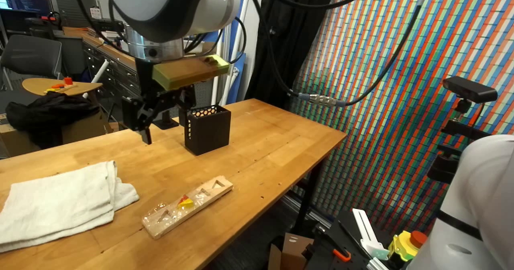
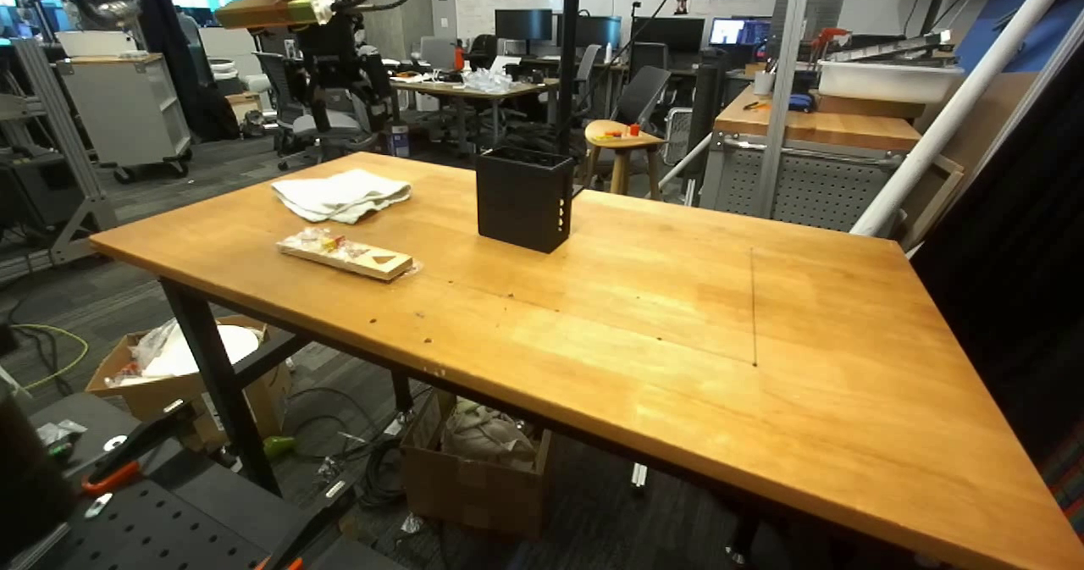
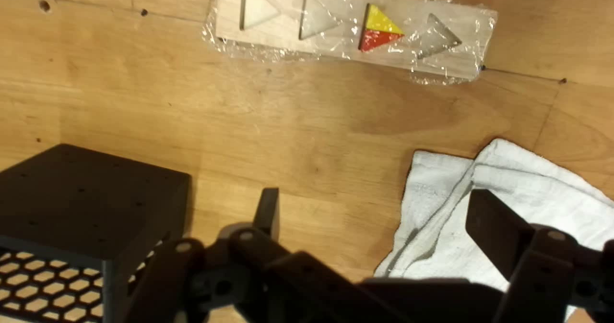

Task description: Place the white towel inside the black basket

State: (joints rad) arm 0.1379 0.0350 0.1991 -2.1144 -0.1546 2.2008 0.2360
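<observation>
The white towel lies folded flat on the wooden table in both exterior views [image 1: 60, 206] [image 2: 339, 195]. It also shows at the lower right of the wrist view [image 3: 551, 198]. The black basket stands upright on the table in both exterior views [image 1: 211, 133] [image 2: 521, 201], with its top open. Part of it shows at the lower left of the wrist view [image 3: 91, 193]. My gripper [image 1: 165, 127] is open and empty, in the air above the table. In the wrist view, the fingers [image 3: 376, 208] are wide apart, the right one over the towel's edge region.
A wooden board with triangular slots [image 1: 204, 199], in clear plastic with a red and yellow piece, lies near the table's [image 1: 281, 141] front edge beside the towel. A dark upright pole [image 2: 569, 53] stands behind the basket.
</observation>
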